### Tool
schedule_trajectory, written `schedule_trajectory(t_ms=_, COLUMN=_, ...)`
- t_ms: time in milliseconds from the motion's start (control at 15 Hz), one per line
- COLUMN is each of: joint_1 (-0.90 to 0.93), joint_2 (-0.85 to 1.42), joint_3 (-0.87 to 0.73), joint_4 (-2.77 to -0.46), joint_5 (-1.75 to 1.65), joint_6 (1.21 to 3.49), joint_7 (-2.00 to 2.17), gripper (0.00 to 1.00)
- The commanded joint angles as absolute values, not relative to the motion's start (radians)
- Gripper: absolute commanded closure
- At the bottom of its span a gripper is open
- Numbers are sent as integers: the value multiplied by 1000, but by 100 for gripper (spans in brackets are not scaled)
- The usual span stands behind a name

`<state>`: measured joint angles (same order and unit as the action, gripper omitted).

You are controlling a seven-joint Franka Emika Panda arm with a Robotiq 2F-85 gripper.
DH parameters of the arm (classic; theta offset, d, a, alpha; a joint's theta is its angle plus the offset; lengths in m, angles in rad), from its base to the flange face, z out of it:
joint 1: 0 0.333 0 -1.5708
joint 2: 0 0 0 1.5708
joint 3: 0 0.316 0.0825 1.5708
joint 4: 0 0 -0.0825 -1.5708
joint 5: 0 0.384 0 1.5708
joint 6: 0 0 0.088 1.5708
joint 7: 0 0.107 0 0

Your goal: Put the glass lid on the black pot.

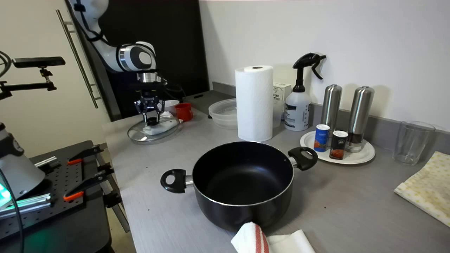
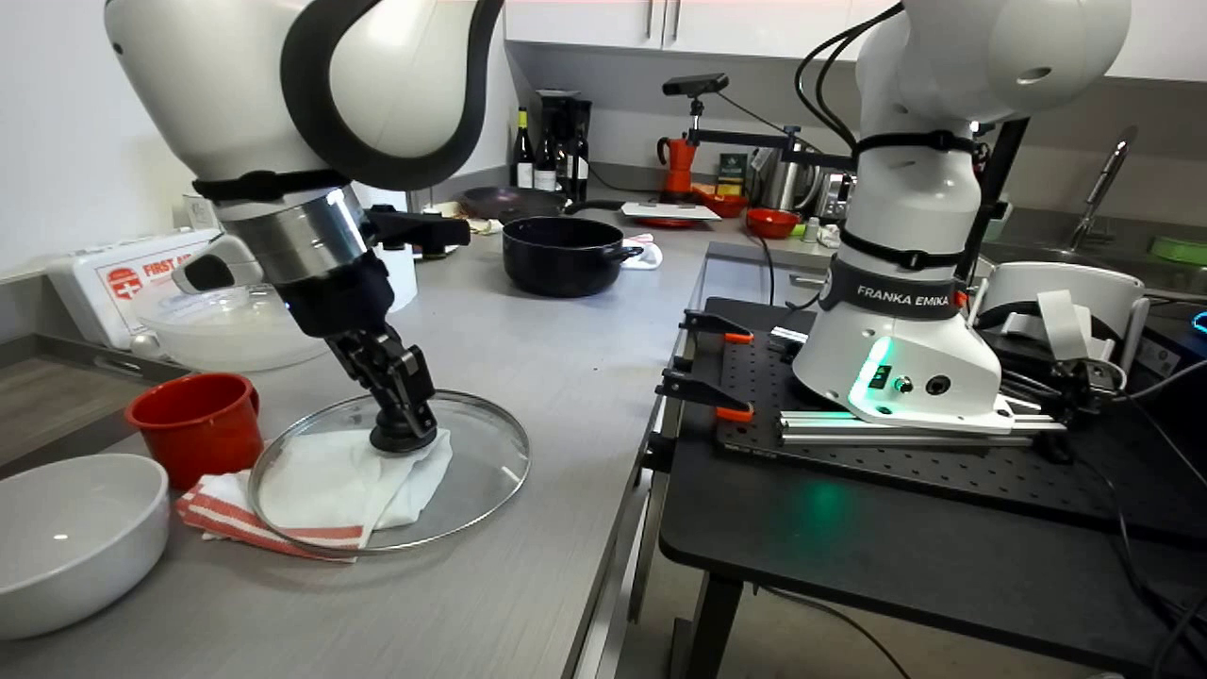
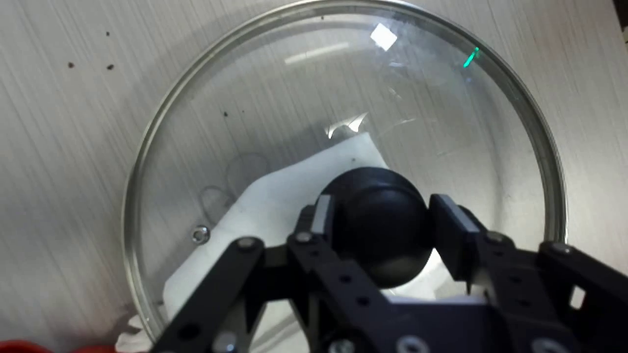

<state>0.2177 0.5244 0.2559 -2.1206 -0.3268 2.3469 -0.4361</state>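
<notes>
The glass lid [image 1: 139, 137] lies at the counter's far end in an exterior view, above a white cloth [image 2: 222, 514] with red stripes that shows through the glass. Its black knob [image 3: 378, 230] sits between my gripper's pads in the wrist view. Both fingers press against the sides of the knob, so my gripper [image 3: 380, 215] is shut on the lid. The knob's lower part is partly covered by the fingers. Standing uncovered on the counter, the black pot [image 1: 242, 216] has its two loop handles out to the sides; it also appears as a pot [image 2: 566, 264] farther back.
A red mug [image 2: 198, 429] and a white bowl [image 2: 80, 538] stand close beside the lid. Along the wall are a clear plastic tub [image 1: 225, 116], a paper towel roll [image 1: 255, 105] and a plate [image 1: 362, 156] with grinders. A striped towel [image 1: 249, 239] touches the pot's near side.
</notes>
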Motion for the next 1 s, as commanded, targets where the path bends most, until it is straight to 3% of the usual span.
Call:
schedule_trajectory(t_ms=0, joint_1=238, joint_2=383, joint_3=280, joint_4=-2203, joint_5=-308, joint_6=2304, joint_7=-399, gripper=74)
schedule_trajectory(t_ms=933, joint_1=205, joint_2=103, joint_3=192, joint_4=-2268, joint_5=-339, joint_6=2233, joint_7=-187, gripper=74)
